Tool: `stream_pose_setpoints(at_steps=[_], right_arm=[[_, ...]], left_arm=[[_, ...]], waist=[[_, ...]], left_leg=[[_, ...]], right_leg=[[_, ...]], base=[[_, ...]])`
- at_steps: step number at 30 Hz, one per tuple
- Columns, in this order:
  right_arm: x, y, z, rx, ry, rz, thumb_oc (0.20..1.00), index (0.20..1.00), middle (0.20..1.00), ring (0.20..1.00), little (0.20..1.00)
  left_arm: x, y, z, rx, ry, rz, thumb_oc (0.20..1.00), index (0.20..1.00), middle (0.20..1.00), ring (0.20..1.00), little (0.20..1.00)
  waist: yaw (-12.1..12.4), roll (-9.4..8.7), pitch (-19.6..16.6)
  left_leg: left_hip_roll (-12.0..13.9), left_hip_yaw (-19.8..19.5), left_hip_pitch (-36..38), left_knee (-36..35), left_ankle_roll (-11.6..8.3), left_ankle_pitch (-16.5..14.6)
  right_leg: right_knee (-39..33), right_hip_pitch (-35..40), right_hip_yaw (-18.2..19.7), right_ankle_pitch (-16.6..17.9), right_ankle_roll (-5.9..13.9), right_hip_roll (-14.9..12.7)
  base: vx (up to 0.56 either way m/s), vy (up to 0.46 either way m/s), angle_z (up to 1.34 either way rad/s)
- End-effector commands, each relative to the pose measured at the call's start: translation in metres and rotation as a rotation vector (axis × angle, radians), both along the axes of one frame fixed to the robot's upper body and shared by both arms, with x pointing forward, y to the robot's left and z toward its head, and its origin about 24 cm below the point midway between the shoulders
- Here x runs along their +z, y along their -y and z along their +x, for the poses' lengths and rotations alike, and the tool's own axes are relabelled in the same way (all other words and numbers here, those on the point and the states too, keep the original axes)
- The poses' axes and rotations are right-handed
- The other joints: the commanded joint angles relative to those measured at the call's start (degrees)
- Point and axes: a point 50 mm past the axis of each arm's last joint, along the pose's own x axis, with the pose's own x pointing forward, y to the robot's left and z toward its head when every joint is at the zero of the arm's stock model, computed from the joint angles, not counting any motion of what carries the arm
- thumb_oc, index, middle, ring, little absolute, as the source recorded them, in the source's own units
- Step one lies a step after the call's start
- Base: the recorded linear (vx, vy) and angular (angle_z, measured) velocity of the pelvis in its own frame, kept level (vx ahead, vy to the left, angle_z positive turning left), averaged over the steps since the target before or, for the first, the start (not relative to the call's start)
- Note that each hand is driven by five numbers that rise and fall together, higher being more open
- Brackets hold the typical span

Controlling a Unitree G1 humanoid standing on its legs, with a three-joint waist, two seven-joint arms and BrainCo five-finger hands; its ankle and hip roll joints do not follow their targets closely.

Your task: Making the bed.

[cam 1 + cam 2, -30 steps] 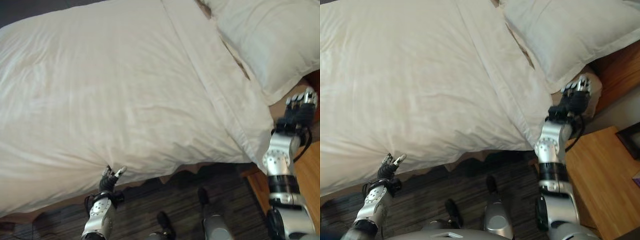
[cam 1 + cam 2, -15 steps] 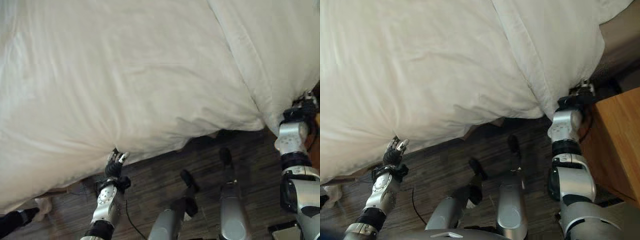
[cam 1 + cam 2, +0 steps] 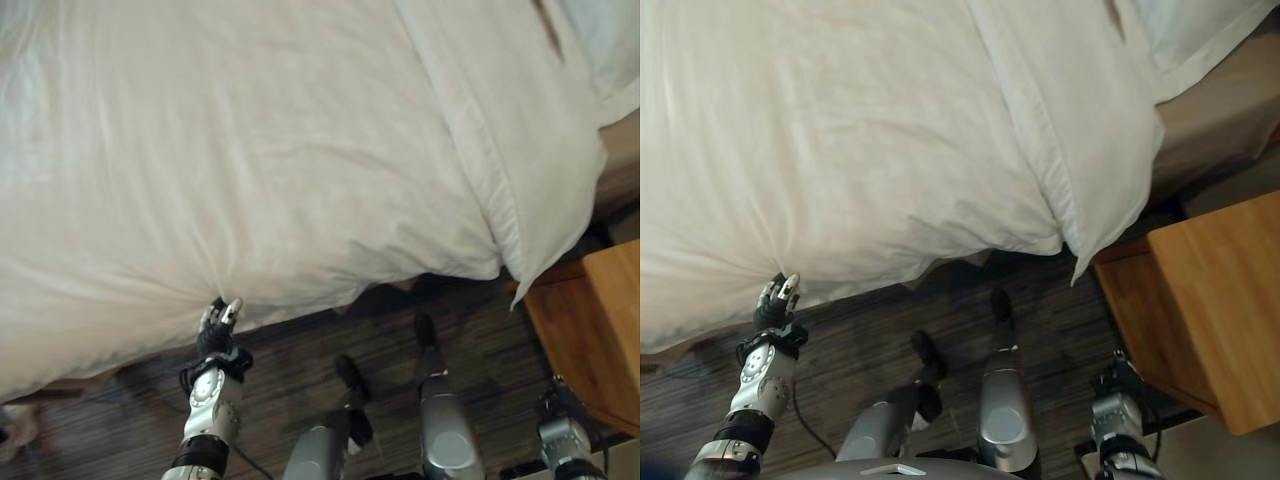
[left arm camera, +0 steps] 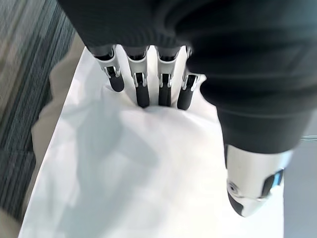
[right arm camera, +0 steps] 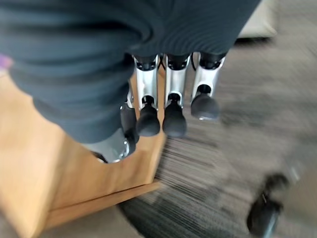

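Observation:
A white duvet (image 3: pixel 250 150) covers the bed, with a folded-over band (image 3: pixel 500 150) near the head end. Its corner (image 3: pixel 525 280) hangs loose over the side. My left hand (image 3: pixel 218 325) is up at the duvet's hanging edge. In the left wrist view its fingers (image 4: pixel 142 91) are curled into a fold of the white cloth (image 4: pixel 129 163), with the thumb (image 4: pixel 252 191) apart. My right hand (image 5: pixel 148 119) hangs low above the floor beside the nightstand, fingers curled on nothing. It is also at the lower right (image 3: pixel 1118 385).
A white pillow (image 3: pixel 1200 30) lies at the head of the bed. A wooden nightstand (image 3: pixel 1210 300) stands close to the bed's corner on the right. Dark striped floor (image 3: pixel 300 350) runs along the bed's side.
My right hand has let go of the duvet's corner and dropped down beside the nightstand. The camera has shifted. My left hand stays at the duvet's edge.

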Motion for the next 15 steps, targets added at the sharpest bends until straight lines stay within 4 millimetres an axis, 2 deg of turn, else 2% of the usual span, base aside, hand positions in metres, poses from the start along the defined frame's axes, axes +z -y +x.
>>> stream_pose_setpoints(at_steps=[1, 2, 4, 6, 8, 9, 10, 13, 15], right_arm=[[0.016, -0.013, 0.023, 0.315, -0.026, -0.204, 1.0, 1.0, 1.0, 1.0, 1.0], [0.015, -0.014, 0.023, 0.316, -0.026, -0.204, 1.0, 1.0, 1.0, 1.0, 1.0], [0.022, -0.027, 0.025, 0.487, -0.036, -0.309, 1.0, 1.0, 1.0, 1.0, 1.0], [0.024, -0.04, 0.019, 0.569, -0.007, -0.329, 1.0, 1.0, 1.0, 1.0, 1.0], [0.025, -0.047, 0.017, 0.6, 0.007, -0.323, 1.0, 1.0, 1.0, 1.0, 1.0], [0.026, -0.06, 0.018, 0.686, 0.031, -0.321, 1.0, 1.0, 1.0, 1.0, 1.0], [0.026, -0.061, 0.018, 0.687, 0.03, -0.32, 1.0, 1.0, 1.0, 1.0, 1.0], [0.037, -0.083, 0.026, 0.802, 0.125, -0.334, 1.0, 1.0, 1.0, 1.0, 1.0], [0.038, -0.097, 0.028, 0.85, 0.154, -0.316, 1.0, 1.0, 1.0, 1.0, 1.0]], left_arm=[[-0.007, 0.059, 0.02, -0.297, -0.042, 0.02, 1.0, 1.0, 1.0, 1.0, 1.0], [-0.007, 0.059, 0.02, -0.296, -0.042, 0.021, 1.0, 1.0, 1.0, 1.0, 1.0], [-0.012, 0.069, 0.016, -0.34, -0.069, 0.04, 1.0, 1.0, 1.0, 1.0, 1.0], [-0.009, 0.068, 0.008, -0.377, -0.055, 0.07, 1.0, 1.0, 1.0, 1.0, 1.0], [-0.01, 0.068, 0.002, -0.393, -0.058, 0.073, 1.0, 1.0, 1.0, 1.0, 1.0], [-0.007, 0.071, 0.002, -0.426, -0.044, 0.102, 1.0, 1.0, 1.0, 1.0, 1.0], [-0.007, 0.071, 0.002, -0.425, -0.045, 0.103, 1.0, 1.0, 1.0, 1.0, 1.0], [0.01, 0.077, -0.003, -0.517, 0.044, 0.139, 1.0, 1.0, 1.0, 1.0, 1.0], [0.016, 0.084, -0.003, -0.573, 0.072, 0.158, 1.0, 1.0, 1.0, 1.0, 1.0]], waist=[[-1.9, -1.21, -7.0], [-2.0, -1.32, -7.1], [-2.1, -3.12, -8.6], [-2.2, -4.78, -10.2], [-2.1, -5.2, -10.7], [-2.1, -6.05, -11.9], [-2.1, -6.1, -11.9], [-1.2, -7.38, -13.7], [-1.1, -8.01, -14.4]], left_leg=[[4.3, -4.7, 3.8, 0.7, -4.04, -1.6], [4.3, -4.6, 3.6, 0.7, -4.07, -1.4], [4.9, -5.4, 5.0, 0.7, -4.0, -1.5], [5.5, -6.3, 6.7, 0.7, -3.85, -1.7], [5.5, -6.4, 7.4, 0.7, -3.77, -1.9], [5.7, -6.5, 8.3, 0.7, -3.77, -2.1], [5.7, -6.6, 8.3, 0.7, -3.77, -2.2], [6.0, -7.3, 9.3, 0.7, -3.77, -2.4], [6.3, -7.5, 9.7, 0.7, -3.85, -2.3]], right_leg=[[1.6, 2.6, -2.1, -4.2, 0.44, 1.9], [1.5, 2.5, -2.0, -3.9, 0.35, 1.9], [2.1, 4.2, -2.6, -4.3, -0.06, 2.4], [3.1, 6.5, -3.2, -5.3, -0.48, 3.0], [3.2, 7.4, -3.5, -5.5, -0.56, 3.0], [3.2, 8.5, -3.9, -5.7, -0.58, 3.2], [3.1, 8.7, -3.9, -5.7, -0.58, 3.2], [2.8, 10.5, -4.4, -6.0, -0.54, 3.4], [3.2, 11.0, -4.8, -6.2, -0.43, 3.5]], base=[[0.07, -0.05, 0.02], [0.03, -0.042, 0.04], [0.03, -0.07, 0.17], [0.05, -0.057, 0.18], [0.04, -0.019, 0.06], [0.03, -0.013, 0.1], [0.02, -0.018, 0.14], [0.0, -0.018, 0.08], [0.0, -0.01, 0.02]])
